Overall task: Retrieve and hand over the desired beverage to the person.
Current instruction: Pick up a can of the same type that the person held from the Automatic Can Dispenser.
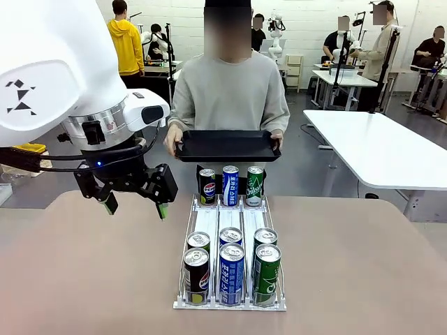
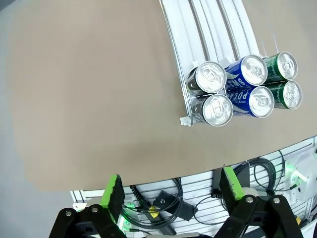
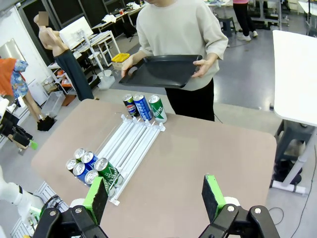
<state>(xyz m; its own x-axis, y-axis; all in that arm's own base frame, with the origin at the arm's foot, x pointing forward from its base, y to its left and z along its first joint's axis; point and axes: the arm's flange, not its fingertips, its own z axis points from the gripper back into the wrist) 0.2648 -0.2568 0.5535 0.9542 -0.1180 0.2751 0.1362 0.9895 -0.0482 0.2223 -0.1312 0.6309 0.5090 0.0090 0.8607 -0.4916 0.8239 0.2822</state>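
My left gripper (image 1: 136, 206) hangs above the bare desk (image 1: 84, 279), just left of the can rack (image 1: 207, 225). Its jaws are wide apart, with nothing between the green pads. From its wrist camera the near cans lie up and to the right of the fingers, so I am not lined up on any lane. My right gripper (image 3: 154, 198) is likewise spread open and empty, high over the desk and well apart from the rack. Six of the drinks sit in the rack: a black cola can (image 1: 196, 273), a blue can (image 1: 231, 272) and a green can (image 1: 266, 272) at the near end, each with a twin just behind it, and three far cans (image 1: 230, 185) stand upright on the desk just beyond the other end. The person (image 1: 229, 91) stands at the far side holding a black tray (image 1: 227, 145) level in both hands. I judge this to be the approach, before any pick. Neither hand points, so I cannot tell which drink is wanted. Once that is settled, the next move calls for shifting the left gripper over the chosen lane, straddling one can without knocking its neighbours, and closing on it.
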